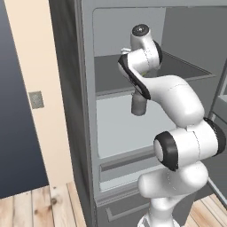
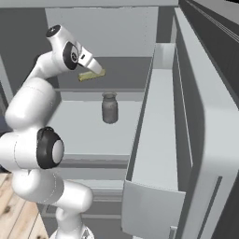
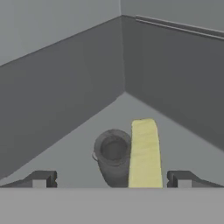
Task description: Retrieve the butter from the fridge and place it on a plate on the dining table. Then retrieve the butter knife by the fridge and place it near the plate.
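The fridge (image 1: 68, 93) stands open, its door (image 2: 161, 140) swung out to the right. The butter (image 2: 92, 74), a small pale-yellow stick, lies on the upper shelf. My gripper (image 2: 96, 70) reaches into that shelf space just above the butter's near end. In the hand view the butter (image 3: 144, 151) runs lengthwise between my two dark fingertips (image 3: 41, 179), closer to the right one, with clear gaps on both sides. The gripper (image 3: 111, 179) is open and holds nothing. Plate, dining table and butter knife are out of view.
A grey lidded jar (image 2: 109, 107) stands on the lower shelf under the butter; the hand view shows the jar (image 3: 113, 156) just left of the stick. The fridge's back and side walls (image 3: 175, 74) close in ahead. The door shelves (image 2: 154, 200) stick out at the right.
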Robot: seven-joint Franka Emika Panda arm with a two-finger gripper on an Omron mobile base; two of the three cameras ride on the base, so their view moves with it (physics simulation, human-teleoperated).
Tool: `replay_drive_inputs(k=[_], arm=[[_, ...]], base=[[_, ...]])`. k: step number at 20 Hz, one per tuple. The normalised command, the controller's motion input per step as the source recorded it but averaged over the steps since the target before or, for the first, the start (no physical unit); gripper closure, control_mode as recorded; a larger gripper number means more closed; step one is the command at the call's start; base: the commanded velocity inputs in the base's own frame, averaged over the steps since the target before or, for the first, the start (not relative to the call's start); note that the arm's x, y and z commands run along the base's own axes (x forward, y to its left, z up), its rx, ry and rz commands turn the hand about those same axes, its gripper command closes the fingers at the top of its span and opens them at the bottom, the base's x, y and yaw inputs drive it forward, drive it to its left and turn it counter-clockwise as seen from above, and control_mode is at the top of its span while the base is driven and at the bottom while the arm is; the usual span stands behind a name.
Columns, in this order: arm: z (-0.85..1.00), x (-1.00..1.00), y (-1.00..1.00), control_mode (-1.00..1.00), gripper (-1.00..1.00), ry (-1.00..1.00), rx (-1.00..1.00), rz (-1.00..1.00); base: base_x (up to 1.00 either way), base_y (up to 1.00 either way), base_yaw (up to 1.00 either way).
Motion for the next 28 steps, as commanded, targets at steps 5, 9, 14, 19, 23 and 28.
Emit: replay_drive_inputs(k=[5, 9, 14, 19, 23, 28], arm=[[0.00, -0.03, 0.00, -1.00, -1.00, 0.04, 0.00, -0.04], [-0.07, 0.00, 0.00, -1.00, -1.00, 0.03, 0.00, -0.01], [-0.39, 0.00, 0.00, -1.00, -1.00, 0.03, 0.00, 0.00], [-0.33, 0.00, 0.00, -1.00, -1.00, 0.00, 0.00, 0.00], [-0.27, 0.00, -0.02, -1.00, -1.00, -0.02, 0.00, 0.00], [-0.19, 0.00, 0.00, -1.00, 1.00, 0.00, 0.01, 0.00]], base=[[0.00, 0.00, 0.00], [0.00, 0.00, 0.00], [0.00, 0.00, 0.00], [0.00, 0.00, 0.00], [0.00, 0.00, 0.00], [0.00, 0.00, 0.00]])
